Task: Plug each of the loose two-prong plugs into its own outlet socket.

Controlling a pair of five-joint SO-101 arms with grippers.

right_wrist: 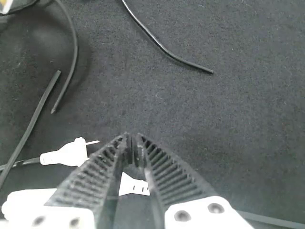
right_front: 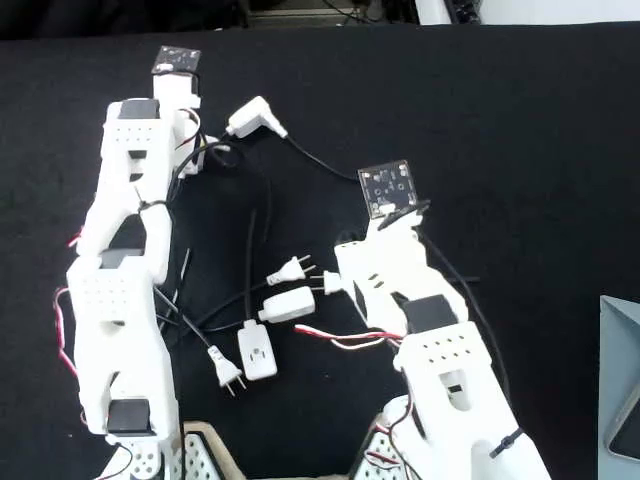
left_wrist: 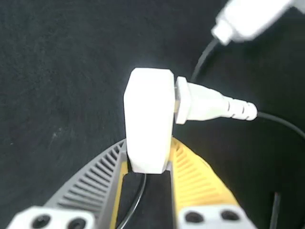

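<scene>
My left gripper [left_wrist: 148,160] is shut on a white outlet socket [left_wrist: 147,114], held off the black table. A white two-prong plug [left_wrist: 209,107] sits in the socket's side, its black cord trailing away. In the high view this gripper [right_front: 203,150] is at the back left, near an angled white plug [right_front: 255,118]. My right gripper [right_wrist: 132,139] is shut low over the mat at mid-table [right_front: 336,284], with a white piece [right_wrist: 129,184] showing under its fingers. A loose plug [right_wrist: 66,151] [right_front: 290,269] lies beside it, prongs bare. Two free sockets [right_front: 287,305] [right_front: 258,352] and another loose plug [right_front: 228,374] lie nearby.
Black cords [right_front: 250,240] cross the mat between the arms, and cut cord ends [right_wrist: 167,52] lie ahead of the right gripper. A grey box [right_front: 622,380] stands at the right edge. The far right of the mat is open.
</scene>
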